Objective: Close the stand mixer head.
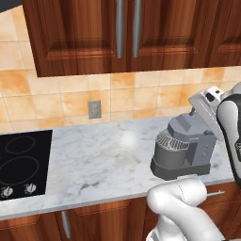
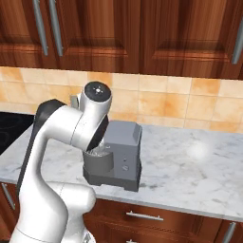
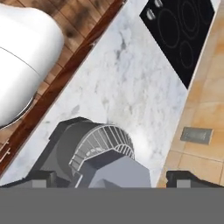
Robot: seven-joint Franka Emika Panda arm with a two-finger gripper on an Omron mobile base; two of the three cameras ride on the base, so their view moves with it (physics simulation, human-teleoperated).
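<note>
The tool (image 3: pixel 109 179) hangs just above the mixer head (image 3: pixel 120 173), its fingers spread wide to either side without gripping it. The head sits over the bowl (image 1: pixel 170 155) on the marble tabletop (image 1: pixel 94 160), right of the black cooktop (image 1: pixel 21 162).

The stand mixer head (image 1: pixel 186 124) is dark grey, with a pale ribbed guard over the bowl. The tabletop (image 1: pixel 103 160) is white marble veined in grey. A black cooktop (image 1: pixel 21 162) carries thin ring outlines. Wall tiles (image 1: pixel 70 101) are mottled orange-cream; the cabinets (image 1: pixel 80 33) are reddish-brown wood with grey handles (image 1: pixel 120 28).
</note>
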